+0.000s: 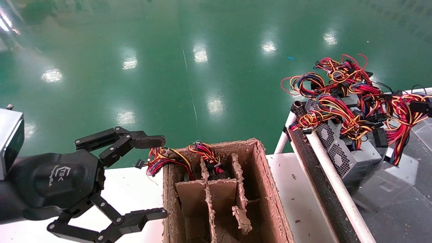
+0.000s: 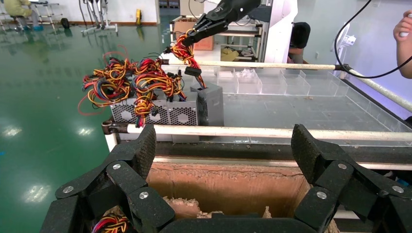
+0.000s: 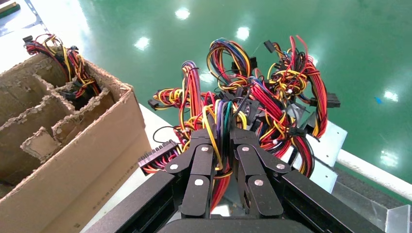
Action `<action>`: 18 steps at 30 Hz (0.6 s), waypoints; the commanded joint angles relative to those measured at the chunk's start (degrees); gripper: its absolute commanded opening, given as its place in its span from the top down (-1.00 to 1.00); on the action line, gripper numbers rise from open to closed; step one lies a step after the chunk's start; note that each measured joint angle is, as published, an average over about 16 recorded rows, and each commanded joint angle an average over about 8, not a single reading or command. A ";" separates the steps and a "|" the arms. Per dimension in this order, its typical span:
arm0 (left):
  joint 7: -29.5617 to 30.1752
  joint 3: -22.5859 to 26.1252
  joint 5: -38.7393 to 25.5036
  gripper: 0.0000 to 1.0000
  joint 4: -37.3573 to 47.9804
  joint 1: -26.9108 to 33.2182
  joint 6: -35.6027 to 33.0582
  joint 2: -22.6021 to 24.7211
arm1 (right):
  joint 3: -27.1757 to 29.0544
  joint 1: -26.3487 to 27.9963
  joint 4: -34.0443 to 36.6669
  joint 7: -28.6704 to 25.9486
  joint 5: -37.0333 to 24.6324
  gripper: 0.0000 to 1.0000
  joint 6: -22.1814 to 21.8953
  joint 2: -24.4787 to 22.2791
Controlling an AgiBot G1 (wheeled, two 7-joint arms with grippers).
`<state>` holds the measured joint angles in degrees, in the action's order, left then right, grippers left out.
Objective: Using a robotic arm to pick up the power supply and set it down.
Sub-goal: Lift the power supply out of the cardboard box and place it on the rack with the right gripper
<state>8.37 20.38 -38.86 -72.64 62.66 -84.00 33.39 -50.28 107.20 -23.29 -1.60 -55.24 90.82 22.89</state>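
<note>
A glossy green floor stretched behind the white table and the cardboard box with dividers. The right gripper was pinched shut on the wire bundle of a power supply, which appeared lifted above the others in the rack. The left gripper hung wide open, empty, beside the box. Setting it down remained.

Glossy green floor all around, with ceiling lights mirrored in it as bright white spots. A white counter sits up front, and a white rail runs along the bin area. Way back there's a white wall, some metal stands and a yellow object by it.
</note>
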 commanded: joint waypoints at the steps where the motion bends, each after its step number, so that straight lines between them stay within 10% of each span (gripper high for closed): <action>1: 0.00 0.00 0.00 -1.00 0.00 0.00 0.00 0.00 | -0.48 0.56 0.46 0.18 0.09 1.00 0.04 0.16; 7: 0.00 0.01 0.00 -1.00 0.00 0.00 0.00 0.00 | -1.80 1.69 2.04 0.63 0.59 0.92 -0.14 1.79; 14: -0.01 0.01 0.01 -1.00 0.00 0.00 0.00 0.00 | -2.95 3.10 4.96 1.05 0.96 -0.83 -0.24 3.76; 18: -0.01 0.01 0.01 -1.00 0.00 0.00 0.01 -0.01 | -3.59 3.80 6.21 1.38 1.08 -1.00 -0.20 4.32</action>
<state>8.37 20.39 -38.85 -72.64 62.66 -84.00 33.38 -53.86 111.01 -17.24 -0.27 -54.16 90.62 27.05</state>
